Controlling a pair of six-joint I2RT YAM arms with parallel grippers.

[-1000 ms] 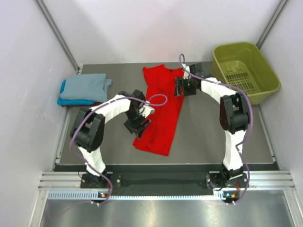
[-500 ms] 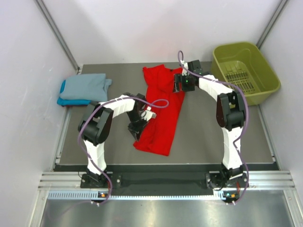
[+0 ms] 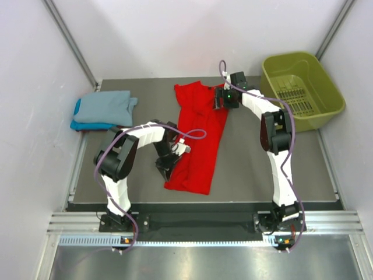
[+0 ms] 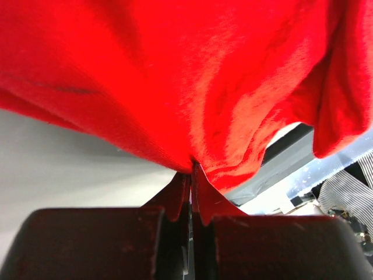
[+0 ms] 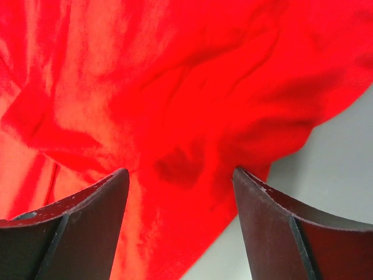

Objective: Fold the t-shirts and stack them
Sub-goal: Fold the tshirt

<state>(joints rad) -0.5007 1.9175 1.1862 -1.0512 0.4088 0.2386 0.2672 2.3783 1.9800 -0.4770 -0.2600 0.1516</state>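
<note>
Now the left gripper [image 4: 191, 170] pinched the red t-shirt [image 3: 204, 153] at its 8 o'clock edge; right gripper [image 5: 180, 175] hung spread at 1 o'clock.

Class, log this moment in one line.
left fingers: shut on red t-shirt | right fingers: open over it | grey-blue t-shirt: folded, far left

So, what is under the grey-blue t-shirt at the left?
A turquoise t-shirt lies under the grey-blue t-shirt; only its left and near edges show, the rest is covered.
</note>
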